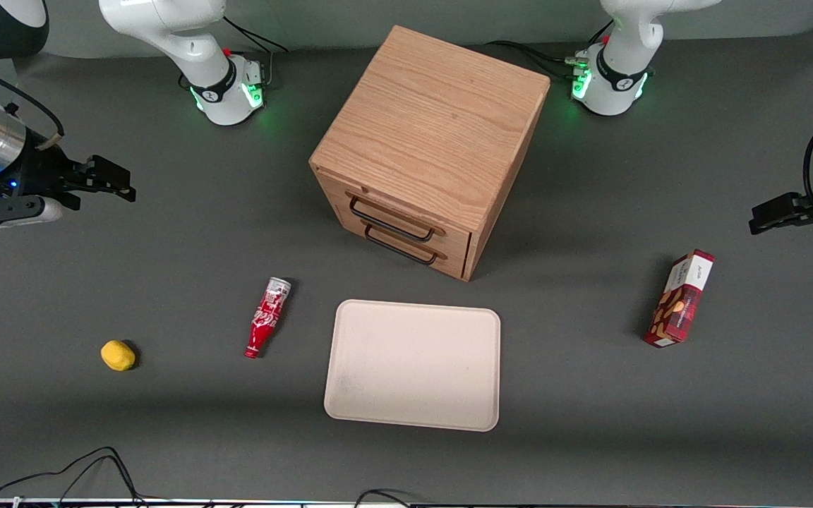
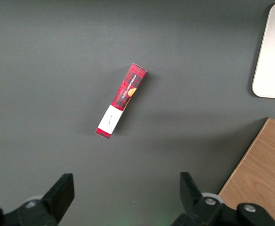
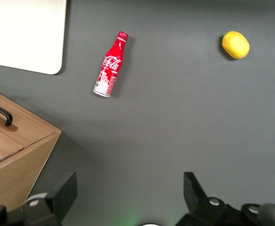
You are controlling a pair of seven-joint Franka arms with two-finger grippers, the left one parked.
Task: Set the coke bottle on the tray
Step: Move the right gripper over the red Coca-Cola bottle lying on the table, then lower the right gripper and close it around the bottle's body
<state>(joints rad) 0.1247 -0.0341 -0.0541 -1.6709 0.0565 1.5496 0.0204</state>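
Note:
The coke bottle point(image 1: 266, 317) is small, slim and red with white script. It lies on its side on the grey table, neck pointing toward the front camera, just beside the cream tray point(image 1: 413, 364) on the working arm's side. It also shows in the right wrist view point(image 3: 110, 65), with a corner of the tray point(image 3: 29, 33). My right gripper point(image 1: 113, 185) hangs high above the table at the working arm's end, farther from the front camera than the bottle. It is open and empty, with bare table between its fingers point(image 3: 129, 188).
A wooden two-drawer cabinet point(image 1: 431, 144) stands just farther from the front camera than the tray. A yellow lemon-like object point(image 1: 118, 355) lies beside the bottle toward the working arm's end. A red snack box point(image 1: 679, 299) lies toward the parked arm's end. Cables run along the table's near edge.

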